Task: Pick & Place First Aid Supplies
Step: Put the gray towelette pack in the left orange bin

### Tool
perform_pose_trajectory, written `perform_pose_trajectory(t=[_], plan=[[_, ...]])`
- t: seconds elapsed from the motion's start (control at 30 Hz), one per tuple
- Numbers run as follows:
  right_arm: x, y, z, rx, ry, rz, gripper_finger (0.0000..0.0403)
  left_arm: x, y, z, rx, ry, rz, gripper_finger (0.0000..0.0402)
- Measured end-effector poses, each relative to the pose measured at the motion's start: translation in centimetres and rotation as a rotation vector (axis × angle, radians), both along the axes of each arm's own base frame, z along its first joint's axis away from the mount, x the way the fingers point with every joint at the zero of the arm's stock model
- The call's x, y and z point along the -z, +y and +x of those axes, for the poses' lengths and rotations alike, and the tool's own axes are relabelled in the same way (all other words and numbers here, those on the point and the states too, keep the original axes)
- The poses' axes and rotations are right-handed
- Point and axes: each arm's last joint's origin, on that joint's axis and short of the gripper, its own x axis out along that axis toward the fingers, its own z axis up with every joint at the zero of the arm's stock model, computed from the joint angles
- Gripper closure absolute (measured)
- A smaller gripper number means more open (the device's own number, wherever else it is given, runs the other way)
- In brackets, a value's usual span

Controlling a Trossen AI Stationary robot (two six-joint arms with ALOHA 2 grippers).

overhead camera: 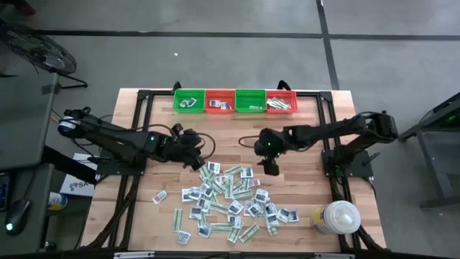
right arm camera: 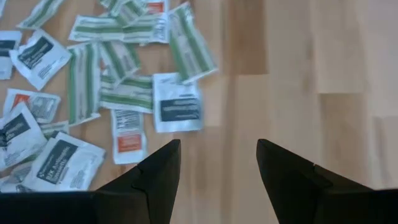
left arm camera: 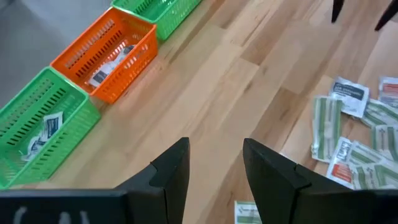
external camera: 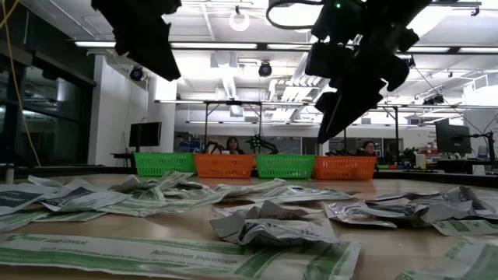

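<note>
Up close, you are reading "Adhesive Bandage" on a narrow pale-green strip packet (external camera: 179, 257). Both the left gripper (left arm camera: 214, 165) and right gripper (right arm camera: 217, 168) are hovering with fingers apart and empty over bare wooden table (overhead camera: 230, 129).

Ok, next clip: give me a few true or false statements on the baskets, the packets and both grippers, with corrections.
1. Four baskets stand in a row at the table's far edge, green and orange alternating. True.
2. All the baskets are empty. False: the baskets already hold some packets.
3. The left gripper holds a packet. False: it is open and empty, above bare wood.
4. The right gripper is open with nothing between its fingers. True.
5. The packets are stacked in one neat pile. False: they lie scattered over the near half of the table.
</note>
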Motion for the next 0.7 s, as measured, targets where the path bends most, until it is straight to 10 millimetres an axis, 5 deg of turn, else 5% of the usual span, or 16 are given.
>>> perform_pose_trajectory(t=[0.3,0.7], plan=[[3.4,2.0,0.0,-0.008,-0.107,-0.001,0.0199,0.1,-1.6,-0.5,0.012,-0.015,-0.005,0.0254],[6.8,2.2,0.3,0.044,-0.164,-0.017,0.0199,0.0,-1.9,-0.8,0.003,-0.031,-0.022,0.0254]])
